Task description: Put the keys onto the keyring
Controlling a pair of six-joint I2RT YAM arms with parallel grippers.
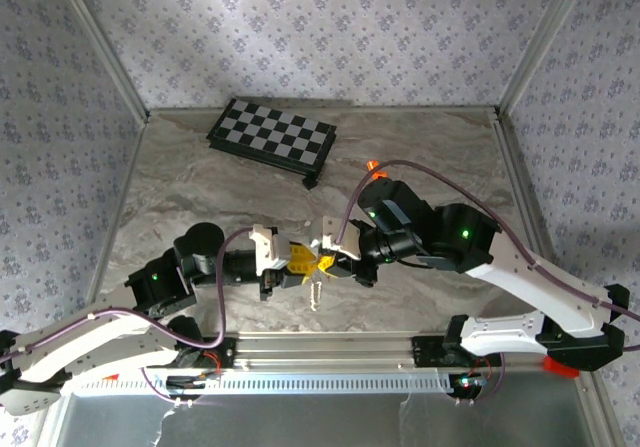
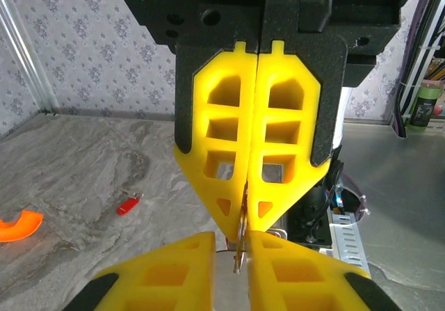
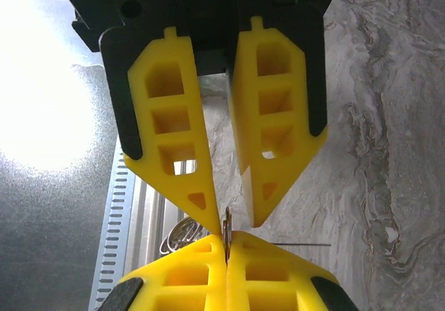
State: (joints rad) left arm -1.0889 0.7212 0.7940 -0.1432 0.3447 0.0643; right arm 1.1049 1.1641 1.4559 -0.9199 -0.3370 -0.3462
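Closes the left fingers [image 3: 177,165] from either side of the keyring [image 3: 227,229], pinched edge-on by the right fingers [image 3: 271,276], pressed together on it, over the near middle of the bench [image 1: 200,187], with chain [image 1: 316,293] dangling; leaves one red key [image 2: 127,204] lying farther off on the stone, untouched. Risks twisting the thin ring out of that pinch by closing off-centre. Works over grey marbled stone, chequered board [image 1: 270,137] at the far side, floral walls [image 1: 320,27] around.
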